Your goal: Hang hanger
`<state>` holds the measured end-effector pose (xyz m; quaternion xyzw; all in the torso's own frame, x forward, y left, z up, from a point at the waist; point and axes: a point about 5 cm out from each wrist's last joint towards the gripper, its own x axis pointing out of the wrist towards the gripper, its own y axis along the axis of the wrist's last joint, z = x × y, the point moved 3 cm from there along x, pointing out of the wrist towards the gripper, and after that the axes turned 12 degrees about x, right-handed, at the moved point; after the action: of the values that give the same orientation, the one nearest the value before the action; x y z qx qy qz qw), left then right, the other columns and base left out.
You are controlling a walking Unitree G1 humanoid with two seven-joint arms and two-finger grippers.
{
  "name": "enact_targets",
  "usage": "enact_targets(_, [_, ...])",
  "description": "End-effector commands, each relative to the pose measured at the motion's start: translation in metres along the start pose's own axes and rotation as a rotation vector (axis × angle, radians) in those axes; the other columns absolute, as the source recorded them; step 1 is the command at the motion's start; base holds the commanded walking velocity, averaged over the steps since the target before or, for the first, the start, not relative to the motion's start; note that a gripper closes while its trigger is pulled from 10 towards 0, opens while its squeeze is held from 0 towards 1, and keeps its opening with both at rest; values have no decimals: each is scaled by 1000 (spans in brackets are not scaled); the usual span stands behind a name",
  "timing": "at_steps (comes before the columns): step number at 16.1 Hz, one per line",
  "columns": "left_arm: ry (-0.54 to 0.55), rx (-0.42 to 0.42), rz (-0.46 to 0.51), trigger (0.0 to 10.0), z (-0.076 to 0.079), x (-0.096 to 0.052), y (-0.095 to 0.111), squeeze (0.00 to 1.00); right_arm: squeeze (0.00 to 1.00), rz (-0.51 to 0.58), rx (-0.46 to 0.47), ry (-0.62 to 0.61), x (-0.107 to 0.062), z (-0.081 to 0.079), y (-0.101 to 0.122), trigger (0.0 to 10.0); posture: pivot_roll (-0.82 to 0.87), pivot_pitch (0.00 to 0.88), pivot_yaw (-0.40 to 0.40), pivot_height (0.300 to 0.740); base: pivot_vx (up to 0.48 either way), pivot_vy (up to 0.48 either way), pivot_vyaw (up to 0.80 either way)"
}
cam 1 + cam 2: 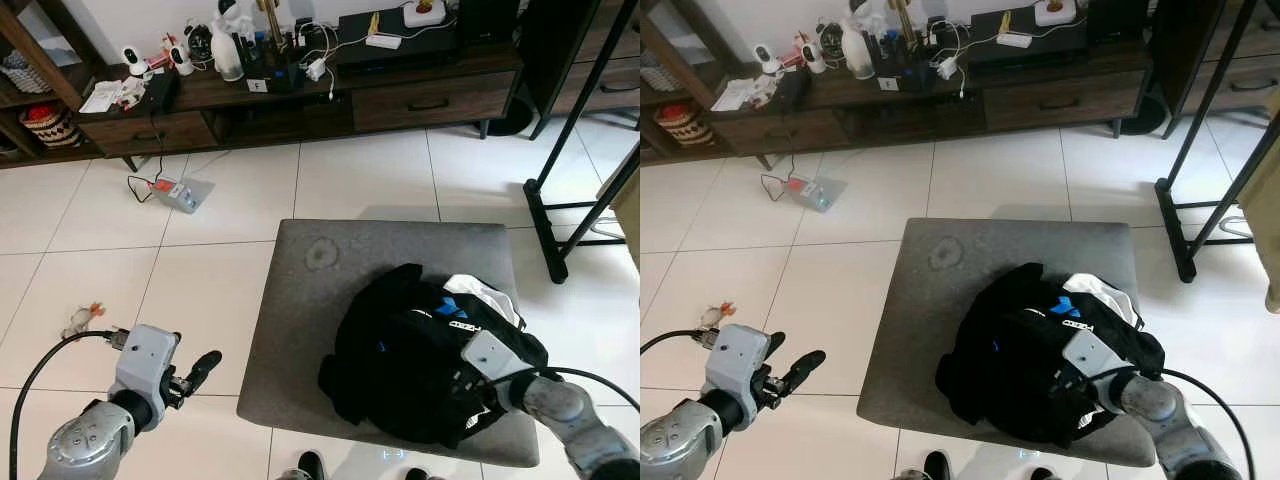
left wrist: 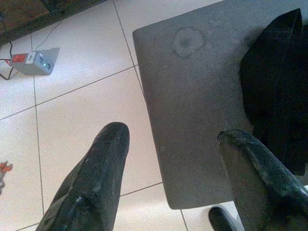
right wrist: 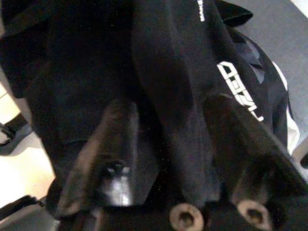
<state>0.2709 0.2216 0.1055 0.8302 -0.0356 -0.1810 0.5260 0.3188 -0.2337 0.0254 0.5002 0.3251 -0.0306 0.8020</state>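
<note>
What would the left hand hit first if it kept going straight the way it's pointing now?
Probably the near left edge of the grey ottoman. The left hand, fingers open, points across bare floor tiles toward it, with the black jacket farther along. Depth is unclear.

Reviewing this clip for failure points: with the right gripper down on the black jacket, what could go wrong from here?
The right gripper straddles a loose fold of the black jacket; it may pinch only one layer, so the garment slips. No hanger is visible. The jacket lies near the grey ottoman edge and could slide off. The left gripper hangs open beside it, offering no support.
</note>
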Motion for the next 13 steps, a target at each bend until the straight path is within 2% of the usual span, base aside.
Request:
enact_targets(1, [8,11,-41,10000,-4,-7,-9,0,0,-64,-7,14,2,-10,-17,1333,144,326,177,740,0,0,0])
enact_targets(2, [8,11,-42,10000,-4,-7,-9,0,0,-75,-14,14,2,-11,-18,3725,146,329,177,740,0,0,0])
enact_targets(3, [8,11,-43,10000,-4,-8,-9,0,0,-80,-27,4,2,-10,-19,10000,147,331,177,740,0,0,0])
enact_targets(5, [6,11,-45,10000,-4,-9,-9,0,0,-117,-54,-54,0,1,-24,10000,146,335,178,740,0,0,0])
enact_targets(6, [5,11,-46,10000,-3,-9,-9,0,0,-132,-63,-84,-2,8,-25,2902,143,334,178,740,0,0,0])
enact_targets(7, [4,11,-46,10000,-4,-9,-10,0,0,-128,-58,-87,-2,9,-25,0,140,336,180,740,0,0,0])
enact_targets(13, [4,13,-47,10000,-3,-10,-9,0,0,-114,-63,-90,3,8,-18,0,153,342,181,740,0,0,0])
